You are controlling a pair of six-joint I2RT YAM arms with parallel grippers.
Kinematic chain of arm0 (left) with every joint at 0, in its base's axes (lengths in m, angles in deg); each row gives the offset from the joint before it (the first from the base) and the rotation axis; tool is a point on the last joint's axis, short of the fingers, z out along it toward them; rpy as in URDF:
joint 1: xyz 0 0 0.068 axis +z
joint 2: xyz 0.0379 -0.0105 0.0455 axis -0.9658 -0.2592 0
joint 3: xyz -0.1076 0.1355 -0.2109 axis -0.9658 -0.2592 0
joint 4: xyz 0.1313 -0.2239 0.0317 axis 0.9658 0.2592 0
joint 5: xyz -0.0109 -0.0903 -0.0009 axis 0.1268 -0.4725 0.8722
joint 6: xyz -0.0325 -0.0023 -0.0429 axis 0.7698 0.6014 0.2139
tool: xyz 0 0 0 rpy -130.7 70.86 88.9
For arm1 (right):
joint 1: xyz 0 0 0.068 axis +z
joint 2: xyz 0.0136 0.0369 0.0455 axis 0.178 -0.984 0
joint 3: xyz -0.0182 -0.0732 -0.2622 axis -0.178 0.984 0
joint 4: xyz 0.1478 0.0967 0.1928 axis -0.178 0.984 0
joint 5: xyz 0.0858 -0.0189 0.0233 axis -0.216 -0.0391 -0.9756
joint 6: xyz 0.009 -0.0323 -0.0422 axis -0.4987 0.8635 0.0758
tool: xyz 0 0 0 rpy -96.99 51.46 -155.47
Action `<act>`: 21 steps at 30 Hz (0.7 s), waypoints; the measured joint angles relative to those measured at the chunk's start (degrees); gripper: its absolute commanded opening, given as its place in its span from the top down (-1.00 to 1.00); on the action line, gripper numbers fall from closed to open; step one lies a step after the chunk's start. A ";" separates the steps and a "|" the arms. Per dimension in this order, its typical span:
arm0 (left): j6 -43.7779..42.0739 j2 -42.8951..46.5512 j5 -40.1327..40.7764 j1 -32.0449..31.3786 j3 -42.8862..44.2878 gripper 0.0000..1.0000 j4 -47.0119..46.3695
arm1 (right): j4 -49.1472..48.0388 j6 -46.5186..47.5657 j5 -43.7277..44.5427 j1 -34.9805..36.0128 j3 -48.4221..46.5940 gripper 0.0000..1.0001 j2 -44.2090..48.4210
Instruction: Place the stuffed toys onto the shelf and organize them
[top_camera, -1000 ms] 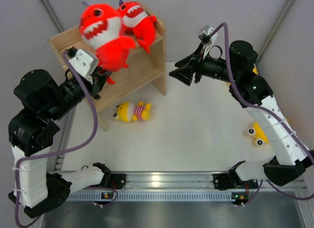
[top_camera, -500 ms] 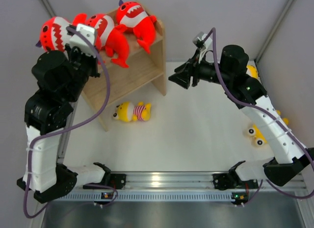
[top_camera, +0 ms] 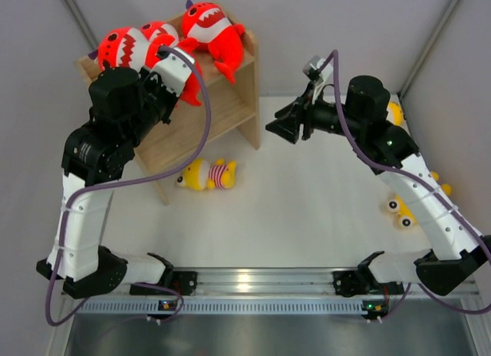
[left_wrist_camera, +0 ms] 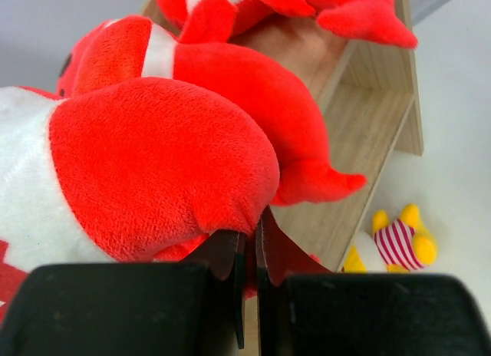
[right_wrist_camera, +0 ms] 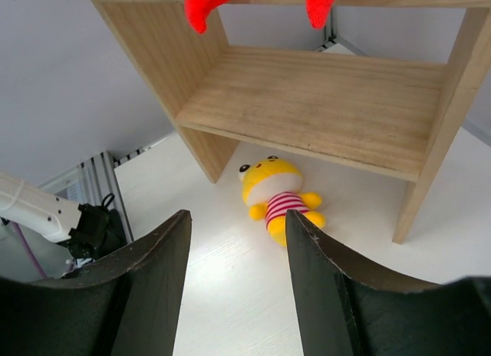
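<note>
**Red shark being pinched at the shelf top**

The left tool (left_wrist_camera: pixel 251 235) is being held pressed together. Its tips are being pushed in under the left shark (top_camera: pixel 123 47), and a bit of that toy's red plush is being pinched between them. This shark is being rested at the left end of the top board of the shelf (top_camera: pixel 230 103), touching the middle shark (top_camera: pixel 157 32) beside it. The third shark (top_camera: pixel 211 30) is being carried at the right end of the same board, with a fin hanging over the front edge.

The right tool (top_camera: pixel 282 126) is being held spread and empty above the table (top_camera: pixel 307 218), to the right of the shelf and facing its lower tier.

One yellow doll (top_camera: pixel 207 174) is being left face up on the table, just in front of the shelf's foot. A second doll (top_camera: pixel 400 210) is being seen near the table's right edge. A third doll (top_camera: pixel 393 110) is being partly hidden behind the right arm.
</note>
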 measured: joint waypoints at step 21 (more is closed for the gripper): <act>-2.91 0.70 -10.45 6.34 -1.95 0.92 13.49 | -23.50 -20.74 3.58 9.22 -21.29 -0.24 -23.43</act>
